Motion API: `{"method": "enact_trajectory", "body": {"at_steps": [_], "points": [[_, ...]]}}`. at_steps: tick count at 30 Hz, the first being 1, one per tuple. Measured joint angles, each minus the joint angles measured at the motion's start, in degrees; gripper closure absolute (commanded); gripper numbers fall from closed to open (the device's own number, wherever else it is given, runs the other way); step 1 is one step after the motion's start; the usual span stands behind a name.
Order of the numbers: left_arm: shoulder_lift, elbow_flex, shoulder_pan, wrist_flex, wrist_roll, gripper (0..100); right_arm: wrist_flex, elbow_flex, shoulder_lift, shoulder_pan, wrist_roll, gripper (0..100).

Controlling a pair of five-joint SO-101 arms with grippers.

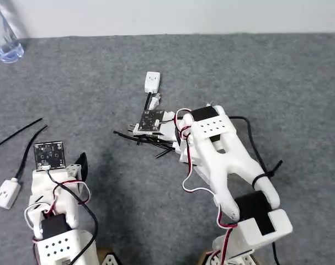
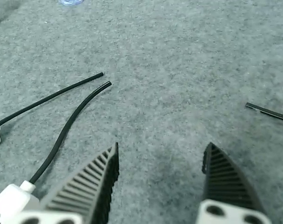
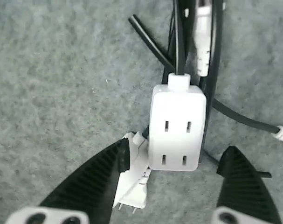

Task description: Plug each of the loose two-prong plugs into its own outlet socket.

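My right gripper (image 3: 177, 148) is open, and a white outlet block (image 3: 177, 126) with two pairs of slots lies flat between its fingers. A loose white two-prong plug (image 3: 134, 184) rests on the carpet against one finger, beside the block. A second white plug (image 3: 202, 42) lies farther off among black cords (image 3: 150, 39). In the high view another white outlet (image 1: 152, 81) lies just beyond the right arm (image 1: 222, 154). My left gripper (image 2: 162, 146) is open over bare carpet. A white outlet (image 1: 6, 193) on a black cord (image 2: 69, 123) lies beside it.
Grey carpet (image 1: 255, 72) covers the table. A tangle of black cords (image 1: 142, 138) spreads beside the right arm's wrist. Two loose cord ends (image 2: 101, 79) point toward the table's middle. A clear plastic bottle (image 1: 4, 38) stands at the far left corner.
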Motion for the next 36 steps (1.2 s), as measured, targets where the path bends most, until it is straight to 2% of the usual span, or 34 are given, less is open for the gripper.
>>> {"method": "enact_trajectory", "body": {"at_steps": [7, 9, 12, 13, 15, 20, 31, 36], "points": [[0.0, 0.0, 0.0, 0.0, -0.3, 72, -2.4, 0.0, 6.6, 0.0, 0.2, 71.3], [0.0, 0.0, 0.0, 0.0, -0.4, 72, -3.8, 0.0, 8.4, 0.0, 0.2, 79.4], [0.0, 0.0, 0.0, 0.0, -0.5, 72, -4.4, -1.5, 9.4, 0.3, 0.2, 98.7], [0.0, 0.0, 0.0, 0.0, -0.5, 72, -4.4, -2.4, 9.5, 0.3, 0.2, 99.5], [0.0, 0.0, 0.0, 0.0, -0.5, 72, -4.0, -4.1, 9.5, 0.2, 0.3, 94.3], [0.0, 0.0, 0.0, 0.0, -0.5, 72, 1.0, -9.1, 9.5, -0.8, 0.3, 98.6], [0.0, 1.0, 1.5, 0.0, -0.5, 72, 28.4, -31.7, 9.5, -4.2, 0.2, 99.1], [0.0, 1.0, 1.5, 0.0, -0.5, 72, 29.6, -36.3, 8.3, -7.0, -4.5, 99.1]]}}
